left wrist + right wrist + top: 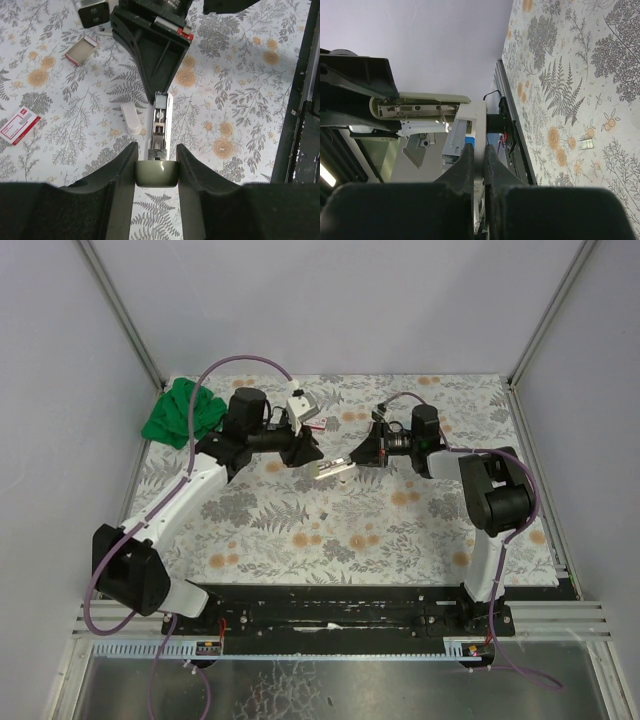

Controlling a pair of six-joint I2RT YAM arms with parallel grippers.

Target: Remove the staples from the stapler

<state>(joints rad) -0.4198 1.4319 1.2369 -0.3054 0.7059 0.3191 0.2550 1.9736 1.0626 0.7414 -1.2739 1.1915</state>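
The stapler [335, 468] hangs above the middle of the table between both arms. My left gripper [156, 170] is shut on its olive-green rear end [157, 173], and the metal magazine [160, 120] runs away from it toward the right arm. My right gripper [479, 152] is shut on a pale flat part of the stapler [479, 125]; the olive cover [420, 96] and the metal rail stick out to the left. A tiny silvery bit, the staples [325, 510], lies on the floral mat below the stapler. The staples [586, 144] rest beside an orange flower and also show as staples [220, 147].
A green cloth [185, 410] lies at the back left. On the mat near the stapler are an open small box [81, 50], a red-and-white box [19, 125] and a white plastic piece [131, 117]. The black rail [300, 100] marks the near edge.
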